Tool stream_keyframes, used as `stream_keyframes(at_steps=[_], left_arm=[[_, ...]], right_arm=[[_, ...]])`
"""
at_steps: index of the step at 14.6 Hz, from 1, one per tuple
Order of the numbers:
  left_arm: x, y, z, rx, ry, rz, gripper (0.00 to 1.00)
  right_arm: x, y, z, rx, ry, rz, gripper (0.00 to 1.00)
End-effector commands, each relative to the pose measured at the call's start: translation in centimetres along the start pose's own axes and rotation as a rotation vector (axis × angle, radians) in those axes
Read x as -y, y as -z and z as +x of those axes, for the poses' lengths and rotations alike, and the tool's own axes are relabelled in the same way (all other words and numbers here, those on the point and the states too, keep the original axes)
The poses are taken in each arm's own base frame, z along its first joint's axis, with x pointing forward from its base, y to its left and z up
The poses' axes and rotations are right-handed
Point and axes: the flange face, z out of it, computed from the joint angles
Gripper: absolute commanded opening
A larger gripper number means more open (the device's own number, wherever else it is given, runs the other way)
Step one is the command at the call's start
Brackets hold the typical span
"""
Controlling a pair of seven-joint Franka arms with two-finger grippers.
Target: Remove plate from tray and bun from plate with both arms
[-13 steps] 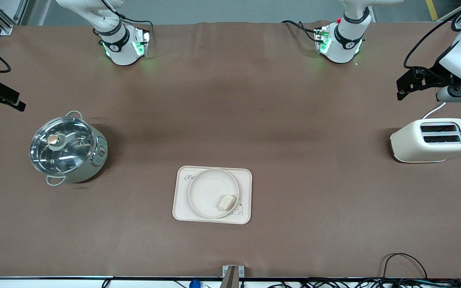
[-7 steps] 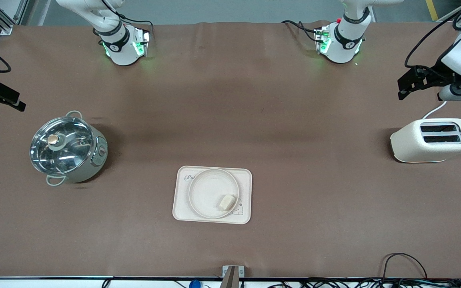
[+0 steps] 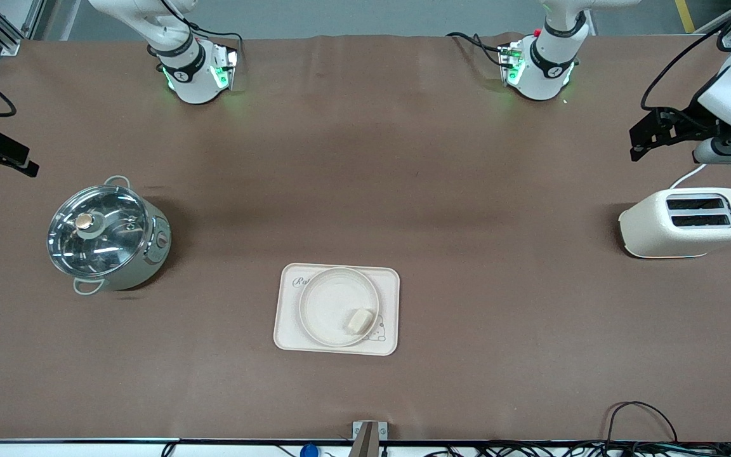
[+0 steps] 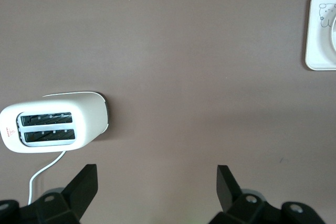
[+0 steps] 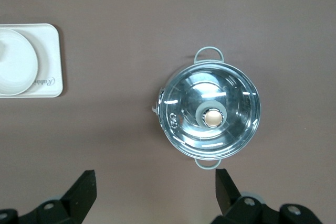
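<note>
Left wrist view shows the left gripper [image 4: 155, 187] with its two black fingers [image 4: 84, 182] spread wide apart and nothing between them, hanging over bare brown desk [image 4: 184, 51] at the left arm's end, beside the cream toaster [image 4: 55, 121] with its white cord. Right wrist view shows the right gripper [image 5: 155, 190] with fingers [image 5: 84, 184] likewise wide apart and empty, over the desk at the right arm's end, near the lidded steel pot [image 5: 210, 116]. In the front view both arms wait at the desk's two ends. The plate [image 3: 338, 306] lies on the cream tray [image 3: 389, 314] midway along the desk, near the edge closest to the front camera. The bun [image 3: 360, 320] rests in the plate, touching its rim.
</note>
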Motion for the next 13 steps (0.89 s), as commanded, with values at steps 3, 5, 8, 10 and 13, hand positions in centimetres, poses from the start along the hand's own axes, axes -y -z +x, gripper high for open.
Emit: stream_keyframes(at_steps=[3, 5, 8, 10, 13], left_arm=[[-0.2, 0.1, 0.4, -0.004, -0.014, 0.007, 1.0], [0.2, 0.4, 0.4, -0.013, -0.009, 0.005, 1.0], [0.2, 0.4, 0.4, -0.018, -0.011, 0.003, 1.0], [0.2, 0.3, 0.6, -0.021, -0.011, 0.003, 1.0], [0.3, 0.2, 0.6, -0.021, -0.009, 0.004, 1.0]], right_arm=[[-1.5, -1.2, -0.2, 0.017, 0.009, -0.007, 1.0], [-1.7, -1.6, 0.2, 0.0, 0.033, -0.017, 1.0], [-3.8, -3.4, 0.8, -0.028, 0.076, -0.021, 1.0], [-5.1, -5.8, 1.5, -0.019, 0.08, -0.021, 1.0], [-5.6, -9.7, 2.2, 0.023, 0.074, -0.017, 1.0]])
